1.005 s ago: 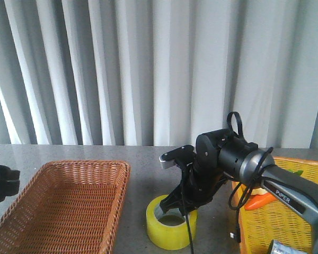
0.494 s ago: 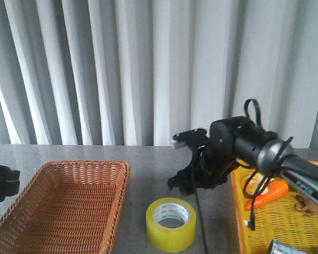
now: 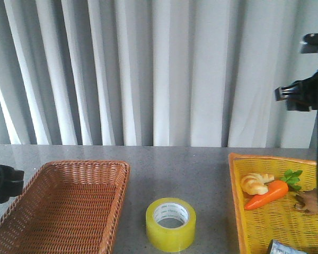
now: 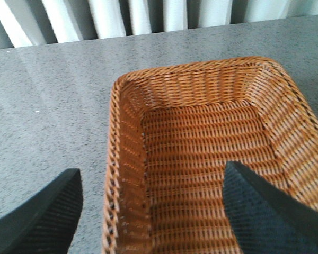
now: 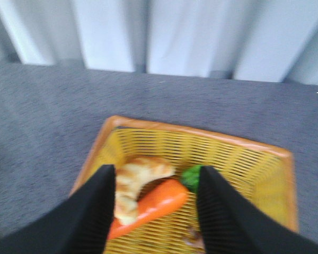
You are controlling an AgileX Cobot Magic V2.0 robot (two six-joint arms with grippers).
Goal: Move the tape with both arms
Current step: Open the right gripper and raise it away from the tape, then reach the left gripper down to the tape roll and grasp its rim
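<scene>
Midway across the grey bench point(image 3: 164, 164), the tape point(image 3: 170, 223) lies flat on its side, core hole facing up, in the bare strip between the brown basket point(image 3: 63, 203) and the yellow basket point(image 3: 270, 211), touching neither and held by no claw; that middle ground looks like the reach both arms share, which would explain why a roll meant to go from one arm to the other sits there. High at the far right of the front view, the right claw point(image 5: 155, 211) hangs well above the yellow basket, its two fingers spread apart with nothing between them; its wrist camera looks down past them onto a carrot point(image 5: 148, 206), a bread roll point(image 5: 140, 177) and a green sprig point(image 5: 190, 177) in that basket, so this arm stands clear of the roll and out of the other's way. At the front view's left edge only a sliver of the left arm point(image 3: 2, 182) shows, low beside the brown basket; the left claw point(image 4: 151, 211) is likewise wide apart and empty, poised over the woven floor of that basket. By the look of it the roll awaits a pickup from the left, and the brown basket is the likely end of its journey.
</scene>
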